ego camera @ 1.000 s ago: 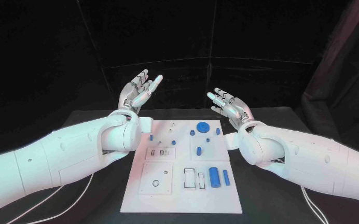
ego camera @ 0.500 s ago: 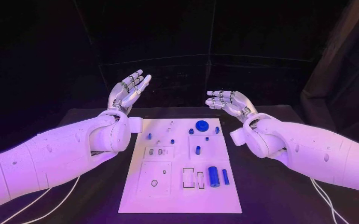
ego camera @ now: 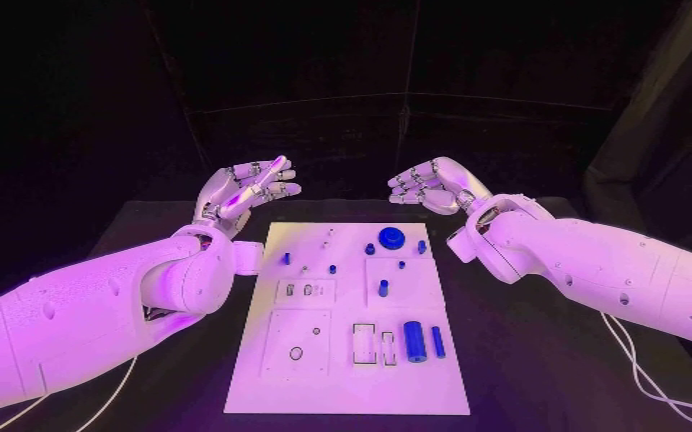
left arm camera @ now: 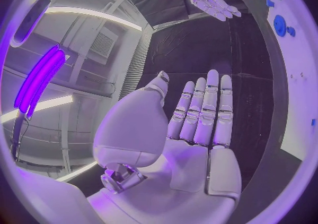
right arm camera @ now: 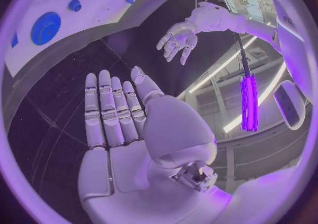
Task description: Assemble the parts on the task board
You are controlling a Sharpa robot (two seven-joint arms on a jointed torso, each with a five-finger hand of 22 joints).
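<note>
Hovering empty beyond task board — left hand, right hand

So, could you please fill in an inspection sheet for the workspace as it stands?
Surface: black table, bare around the board.
Job's things: white board lying flat mid-table; blue parts on it, a round disc at the far end, a cylinder nearer.
Clutter: nothing seen.
Hands: left hand and right hand both raised beyond the board's far end, holding nothing, fingers apart.
Cables: white cable on the table under the right arm.
Surroundings: dark backdrop.
</note>
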